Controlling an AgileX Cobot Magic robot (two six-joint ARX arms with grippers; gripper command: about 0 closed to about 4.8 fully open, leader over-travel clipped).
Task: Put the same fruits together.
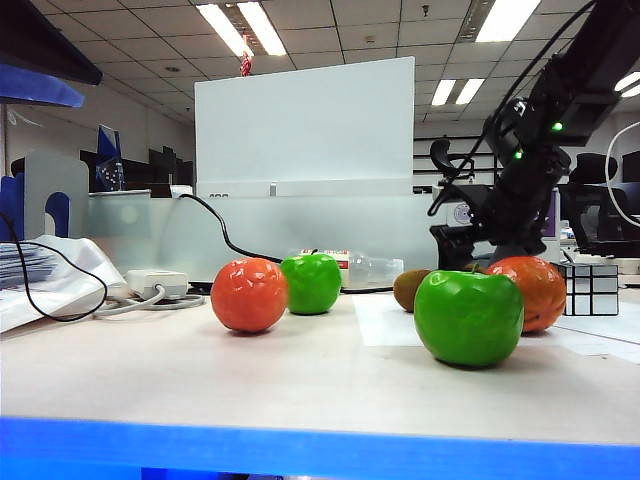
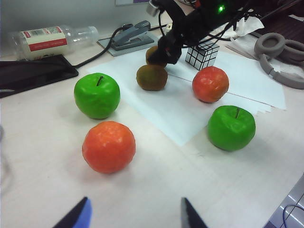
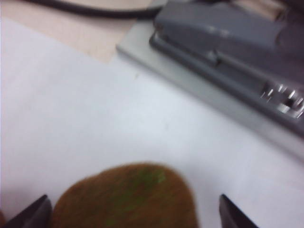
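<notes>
right end effector spread apart around far fuzzy brown kiwi, not clamping | kiwis paired at 12 o'clock | left end effector parted, empty, 6 o'clock | glossy green apples, orange mandarins unpaired

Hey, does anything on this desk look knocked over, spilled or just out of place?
Only the plastic bottle stands out: it lies on its side at the back of the table, behind the farther green apple. Nothing has spilled, and the fruits look undamaged.
</notes>
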